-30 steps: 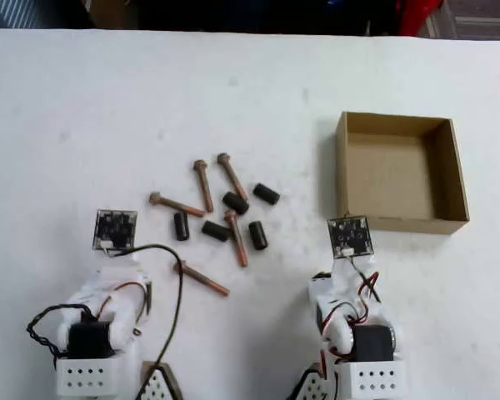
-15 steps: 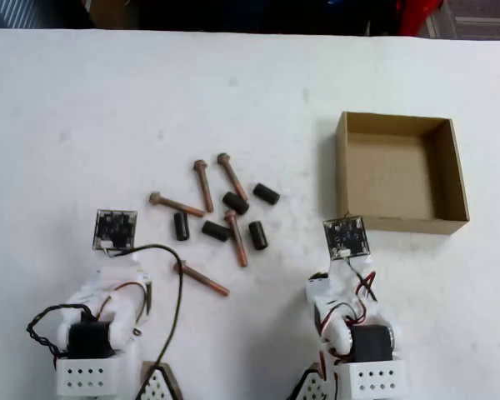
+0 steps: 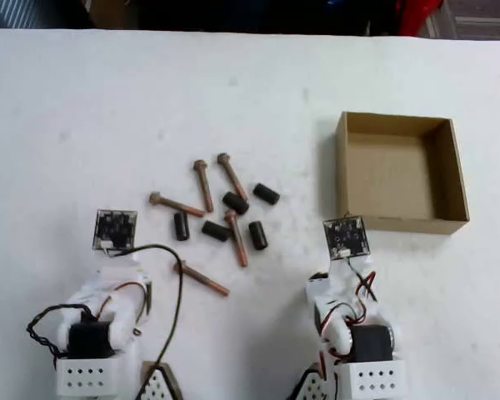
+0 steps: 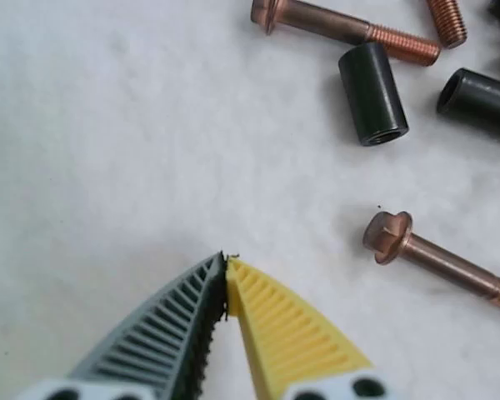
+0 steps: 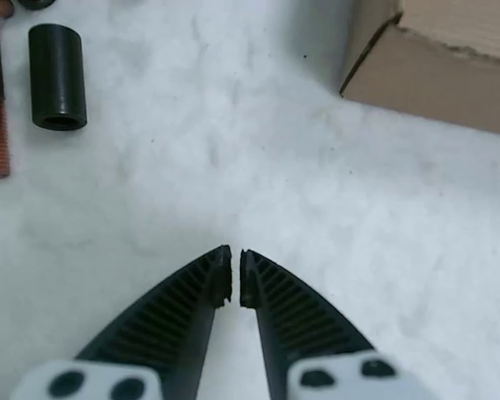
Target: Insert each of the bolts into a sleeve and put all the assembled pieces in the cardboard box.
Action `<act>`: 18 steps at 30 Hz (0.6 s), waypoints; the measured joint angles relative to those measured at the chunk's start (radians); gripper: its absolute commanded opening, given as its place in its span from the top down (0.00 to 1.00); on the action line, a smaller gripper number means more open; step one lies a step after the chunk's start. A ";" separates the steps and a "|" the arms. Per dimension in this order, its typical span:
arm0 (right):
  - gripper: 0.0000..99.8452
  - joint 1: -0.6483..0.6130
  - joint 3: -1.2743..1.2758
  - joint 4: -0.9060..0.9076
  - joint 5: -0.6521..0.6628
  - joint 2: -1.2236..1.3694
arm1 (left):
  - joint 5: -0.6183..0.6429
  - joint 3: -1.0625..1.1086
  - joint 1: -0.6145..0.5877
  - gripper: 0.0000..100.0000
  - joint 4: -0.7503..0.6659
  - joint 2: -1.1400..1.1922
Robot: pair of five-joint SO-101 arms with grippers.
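Several copper bolts, one of them [image 3: 204, 278] nearest the arms, and several black sleeves [image 3: 216, 231] lie loose in a cluster at mid-table. The cardboard box [image 3: 400, 223] stands empty to their right. My left gripper [image 4: 226, 260] is shut on nothing over bare table, a short way from a bolt [image 4: 437, 262] and a sleeve [image 4: 372, 93]. My right gripper [image 5: 236, 275] is shut and holds nothing; it hovers between a sleeve [image 5: 57, 77] and the box corner [image 5: 433, 67]. The left arm [image 3: 92, 333] and right arm [image 3: 354, 333] sit at the near edge.
The white table [image 3: 108, 108] stretches open to the left and behind the cluster. A black cable [image 3: 177, 300] loops from the left arm close to the nearest bolt. Dark clutter lies beyond the table's far edge.
The right arm's wrist has shifted slightly to the left. The left arm, bolts, sleeves and box have not moved.
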 measured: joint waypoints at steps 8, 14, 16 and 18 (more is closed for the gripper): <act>0.98 0.000 0.000 -0.014 0.000 0.000 | 0.000 0.000 0.000 0.98 0.000 0.000; 0.98 0.000 0.000 -0.101 0.000 0.000 | 0.000 0.000 0.000 0.98 0.000 0.000; 0.98 0.000 0.000 -0.130 0.000 0.000 | 0.000 0.000 0.000 0.98 0.000 0.000; 0.98 0.000 0.000 -0.152 0.041 0.000 | 0.000 0.000 0.000 0.98 0.000 0.000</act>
